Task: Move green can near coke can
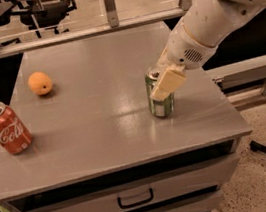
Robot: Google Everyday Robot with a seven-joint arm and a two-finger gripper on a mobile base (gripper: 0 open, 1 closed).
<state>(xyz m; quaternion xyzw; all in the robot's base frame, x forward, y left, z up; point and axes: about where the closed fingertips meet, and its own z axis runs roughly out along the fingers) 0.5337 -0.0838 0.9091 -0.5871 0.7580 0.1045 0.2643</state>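
Observation:
The green can (160,106) stands upright on the right side of the grey table (104,143). My gripper (164,89) is at the green can's upper part, coming in from the right on the white arm (219,12), and it covers part of the can's front. The coke can (5,130), red with white script, stands upright near the table's left front edge, far from the green can.
A small orange fruit (40,83) lies at the table's back left. A drawer with a dark handle (135,198) sits under the tabletop. A rail with posts (110,5) runs behind the table. The floor drops away to the right.

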